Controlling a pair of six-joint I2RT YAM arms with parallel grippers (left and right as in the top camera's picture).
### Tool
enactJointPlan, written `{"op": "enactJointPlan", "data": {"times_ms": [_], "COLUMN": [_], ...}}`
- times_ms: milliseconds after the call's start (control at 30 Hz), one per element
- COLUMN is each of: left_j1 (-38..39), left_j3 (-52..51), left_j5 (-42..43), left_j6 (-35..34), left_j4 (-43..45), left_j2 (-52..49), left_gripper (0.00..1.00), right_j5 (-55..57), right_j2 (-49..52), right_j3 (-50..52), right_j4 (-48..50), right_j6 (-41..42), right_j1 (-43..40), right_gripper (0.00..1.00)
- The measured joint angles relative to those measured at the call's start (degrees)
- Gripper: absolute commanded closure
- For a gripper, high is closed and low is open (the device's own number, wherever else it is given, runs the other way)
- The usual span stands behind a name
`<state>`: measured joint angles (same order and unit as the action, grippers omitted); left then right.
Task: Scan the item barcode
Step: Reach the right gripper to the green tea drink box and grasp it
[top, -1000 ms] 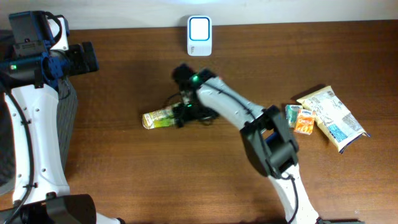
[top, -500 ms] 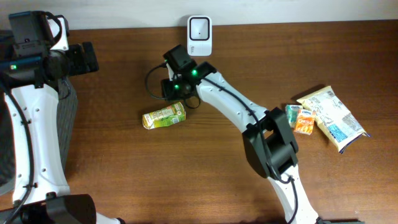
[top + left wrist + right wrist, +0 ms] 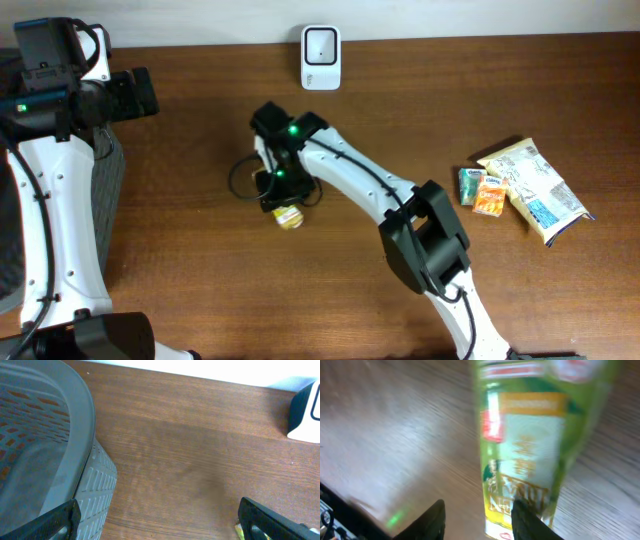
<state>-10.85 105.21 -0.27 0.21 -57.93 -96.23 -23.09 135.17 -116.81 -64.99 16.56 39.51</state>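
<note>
From above, a grey basket [image 3: 112, 172] sits at the desk's [image 3: 520, 90] left edge, its inside hidden by the arm. A green juice carton [image 3: 289, 216] pokes out from under the right pincer [image 3: 277, 186], mid-desk. From the left wrist, the left pincer [image 3: 162, 522] is spread wide beside the basket's mesh wall. From the right wrist, the blurred carton overlaps one finger [image 3: 529, 521]; I cannot tell whether it is gripped.
</note>
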Motion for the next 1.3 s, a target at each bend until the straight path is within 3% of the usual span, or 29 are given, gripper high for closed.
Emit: {"op": "enactJointPlan", "data": {"times_ms": [167, 267, 367, 567, 667, 733, 767, 967, 1033, 1133, 1300], "left_j1": [0.00, 0.00, 0.00, 0.00, 0.00, 0.00, 0.00, 0.00, 0.00, 0.00, 0.00], "left_j3": [0.00, 0.00, 0.00, 0.00, 0.00, 0.00, 0.00, 0.00, 0.00, 0.00, 0.00], "left_j5": [0.00, 0.00, 0.00, 0.00, 0.00, 0.00, 0.00, 0.00, 0.00, 0.00, 0.00], "left_j6": [0.00, 0.00, 0.00, 0.00, 0.00, 0.00, 0.00, 0.00, 0.00, 0.00, 0.00], "left_j4": [-0.02, -0.02, -0.02, -0.02, 0.00, -0.02, -0.02, 0.00, 0.00, -0.02, -0.02], "left_j2": [0.00, 0.00, 0.00, 0.00, 0.00, 0.00, 0.00, 0.00, 0.00, 0.00, 0.00], "left_gripper": [0.01, 0.01, 0.01, 0.01, 0.01, 0.01, 0.01, 0.01, 0.01, 0.01, 0.01], "right_j5": [0.09, 0.98, 2.60, 8.79, 9.79, 9.79, 9.75, 8.09, 8.00, 8.04, 13.38], "right_j2": [-0.02, -0.02, -0.02, 0.02, 0.02, 0.02, 0.02, 0.02, 0.02, 0.02, 0.02], "right_j3": [-1.27, -1.36, -1.49, -1.46, -1.46, -1.46, -1.46, -1.49, -1.49, -1.49, -1.49], "right_j4": [-3.85, -3.87, -3.78, -2.69, -0.96, -0.85, -0.96, -2.95, -4.02, -4.92, -0.98], "right_j6": [-10.88, -20.48, -23.82, -10.88, -8.96, -4.76, -0.98, 18.93, 23.87, 26.14, 26.97], "right_j1": [-8.04, -9.09, -9.14, -12.46, -13.05, -12.94, -12.83, -8.33, -7.58, -7.34, -0.76], "right_gripper": [0.25, 0.20, 0.25, 0.27, 0.44, 0.44, 0.36, 0.43, 0.41, 0.11, 0.09]}}
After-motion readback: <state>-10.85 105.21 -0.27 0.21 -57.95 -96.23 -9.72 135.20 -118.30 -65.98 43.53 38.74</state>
